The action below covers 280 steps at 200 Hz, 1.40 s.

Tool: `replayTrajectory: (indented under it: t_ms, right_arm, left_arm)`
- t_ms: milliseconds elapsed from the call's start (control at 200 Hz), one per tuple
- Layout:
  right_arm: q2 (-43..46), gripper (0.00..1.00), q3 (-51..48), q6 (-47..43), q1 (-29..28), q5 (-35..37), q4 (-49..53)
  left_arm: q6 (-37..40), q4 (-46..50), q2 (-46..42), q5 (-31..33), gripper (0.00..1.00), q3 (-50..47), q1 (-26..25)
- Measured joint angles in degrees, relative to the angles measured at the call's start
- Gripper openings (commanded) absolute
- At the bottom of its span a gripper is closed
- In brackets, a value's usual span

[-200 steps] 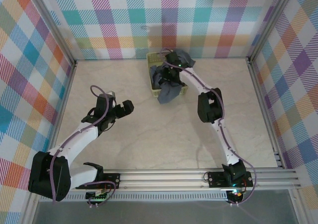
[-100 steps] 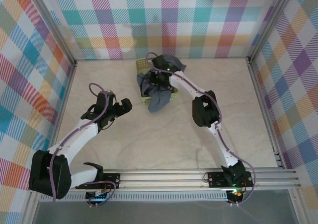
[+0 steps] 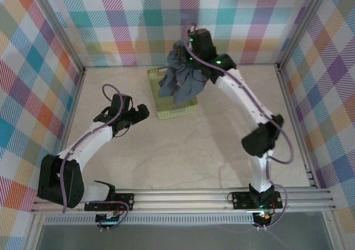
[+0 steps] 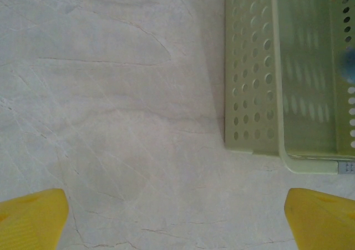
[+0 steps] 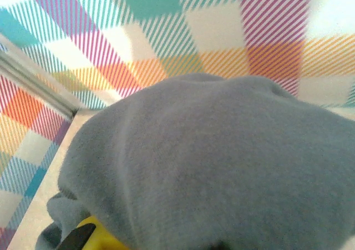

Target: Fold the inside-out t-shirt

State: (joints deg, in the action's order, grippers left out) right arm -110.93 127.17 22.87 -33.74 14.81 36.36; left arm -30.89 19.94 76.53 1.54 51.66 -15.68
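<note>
Above the basket [image 3: 176, 111], right hand [image 3: 190, 54] grips the plain t-shirt [image 3: 178, 81]; left hand [image 3: 133, 109] gapes wide.

No text, brand or number was readable in any of the three views. Closest candidate was what looked like a small pale sticker [image 4: 346, 167] on the corner rim of the lime-green basket [image 4: 252, 67] in the left wrist view. Its dark marks were too small and blurred to make out.
</note>
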Motion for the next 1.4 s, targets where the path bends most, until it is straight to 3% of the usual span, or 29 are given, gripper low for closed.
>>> replayTrajectory:
  t_ms: [205,385,545,790,1065,1400]
  right_arm:
    - [19.41,0.00,-14.53,-3.93,3.93,6.47,-2.75]
    - [29.00,0.00,-21.90,-5.70,7.67,10.05,-2.99]
    - [37.00,0.00,-38.88,-5.57,9.53,10.93,-4.46]
    - [36.06,0.00,-61.88,-1.60,11.41,8.92,-6.64]
    - [33.31,0.00,-67.52,1.77,11.39,5.46,-9.90]
    - [33.29,0.00,-67.60,2.01,11.41,4.00,-12.37]
  left_arm:
    - [0.07,4.92,7.82,1.16,1.00,10.40,-1.05]
    - [0.11,8.98,18.56,3.10,1.00,22.62,-2.45]
    - [0.33,13.60,31.17,4.79,1.00,35.74,-2.86]
    - [1.66,22.21,46.75,8.61,0.97,53.37,-3.04]
    - [6.23,30.91,56.54,16.22,0.91,66.01,-1.16]
    - [9.66,37.86,57.55,25.77,0.92,71.38,14.43]
